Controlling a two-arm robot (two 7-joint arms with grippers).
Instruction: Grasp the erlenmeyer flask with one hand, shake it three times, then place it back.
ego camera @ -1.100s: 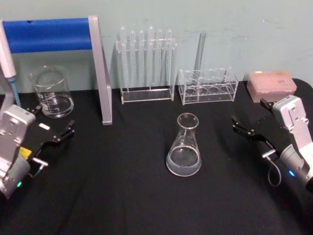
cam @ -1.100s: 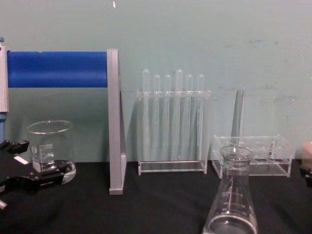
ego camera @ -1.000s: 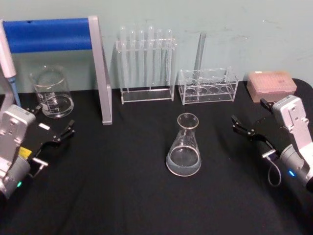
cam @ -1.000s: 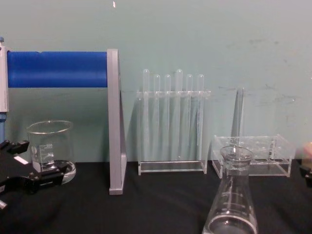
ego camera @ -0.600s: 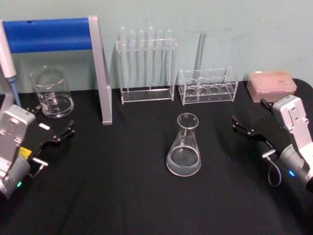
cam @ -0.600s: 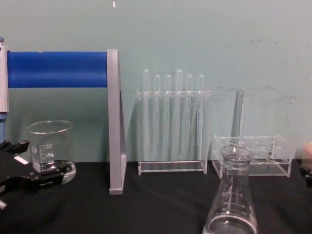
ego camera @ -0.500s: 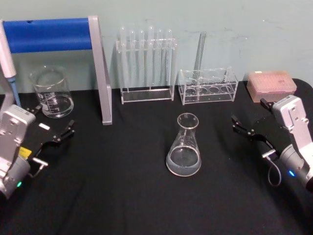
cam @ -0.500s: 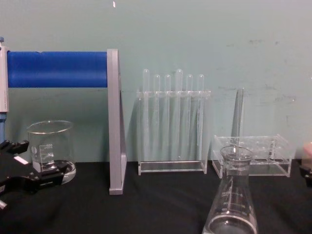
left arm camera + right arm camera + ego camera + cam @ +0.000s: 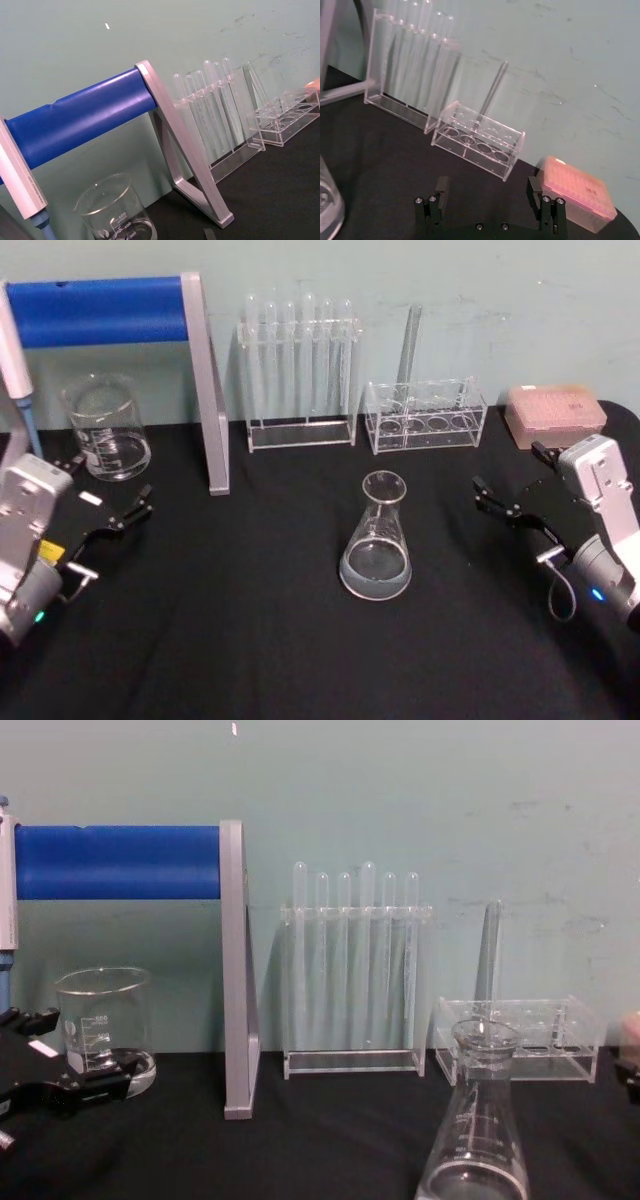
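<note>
The erlenmeyer flask (image 9: 377,540) stands upright on the black table, near its middle, with a little clear liquid at the bottom. In the chest view the flask (image 9: 475,1140) is close and low on the right. My right gripper (image 9: 512,475) hovers open to the right of the flask, clearly apart from it. The right wrist view has that gripper (image 9: 487,192) with its jaws wide apart and an edge of the flask (image 9: 327,207) off to one side. My left gripper (image 9: 105,488) rests open at the table's left, in front of the beaker, and it (image 9: 60,1055) holds nothing.
A glass beaker (image 9: 105,430) stands at the back left beside a blue-barred stand (image 9: 205,390). A rack of test tubes (image 9: 300,370), a low clear rack (image 9: 425,415) with one tube, and a pink tip box (image 9: 555,412) line the back. A pipette (image 9: 15,360) hangs far left.
</note>
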